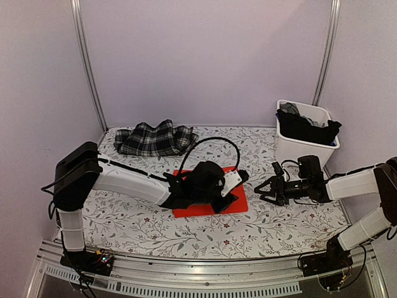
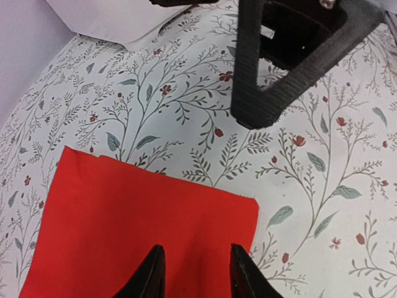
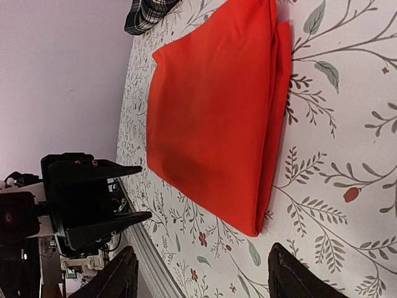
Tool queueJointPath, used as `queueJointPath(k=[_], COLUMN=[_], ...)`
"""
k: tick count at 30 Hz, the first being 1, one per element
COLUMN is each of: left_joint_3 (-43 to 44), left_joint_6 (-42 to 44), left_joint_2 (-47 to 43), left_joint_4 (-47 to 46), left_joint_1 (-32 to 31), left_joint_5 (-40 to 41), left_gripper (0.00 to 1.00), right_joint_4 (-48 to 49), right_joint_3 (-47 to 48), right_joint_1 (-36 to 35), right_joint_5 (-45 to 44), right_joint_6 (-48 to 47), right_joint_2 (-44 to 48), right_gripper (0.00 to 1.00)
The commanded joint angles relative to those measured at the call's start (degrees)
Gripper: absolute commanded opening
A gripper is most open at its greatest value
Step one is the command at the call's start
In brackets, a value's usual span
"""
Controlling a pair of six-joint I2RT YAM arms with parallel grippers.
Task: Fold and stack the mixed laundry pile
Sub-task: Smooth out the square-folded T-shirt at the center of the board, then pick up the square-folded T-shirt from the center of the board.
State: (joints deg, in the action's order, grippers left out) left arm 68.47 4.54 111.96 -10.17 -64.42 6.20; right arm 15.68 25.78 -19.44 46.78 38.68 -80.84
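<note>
Plaid garment [image 1: 155,138] lies bunched at back left of bench [image 1: 124,223]. Orange-red garment [image 1: 192,211] is folded flat mid-bench. Left pincer [image 2: 195,276] is over it, tips apart, nothing between. Right pincer [image 3: 201,276] is to its right, spread wide, empty. Dark garments [image 1: 307,127] heaped in bin [image 1: 291,149], back right.

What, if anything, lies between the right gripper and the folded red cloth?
Nothing visible does. Only bare floral tablecloth separates the open right gripper from the red cloth and its folded edge. The left gripper hangs over the cloth's other side, outside that path.
</note>
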Motion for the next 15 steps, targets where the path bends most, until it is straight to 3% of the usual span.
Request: queueJointPath(k=[1, 13, 15], left_joint_3=[6.9, 13.8, 15.1], left_joint_6=[9.4, 14.2, 14.6], left_joint_2=[8.0, 18.3, 19.5], left_joint_4=[4.4, 6.4, 7.6], left_joint_1=[-3.3, -4.7, -4.7], left_joint_5=[3.6, -0.5, -0.4], left_gripper=[0.34, 0.29, 0.23], right_joint_4=[-1.9, -0.7, -0.6], right_joint_3=[-1.3, -2.6, -2.5], right_joint_1=[0.4, 0.4, 0.4], right_joint_5=[-0.9, -0.4, 0.0], right_joint_6=[-1.1, -1.2, -1.2], right_joint_2=[1.2, -0.6, -1.4], right_gripper=[0.7, 0.71, 0.71])
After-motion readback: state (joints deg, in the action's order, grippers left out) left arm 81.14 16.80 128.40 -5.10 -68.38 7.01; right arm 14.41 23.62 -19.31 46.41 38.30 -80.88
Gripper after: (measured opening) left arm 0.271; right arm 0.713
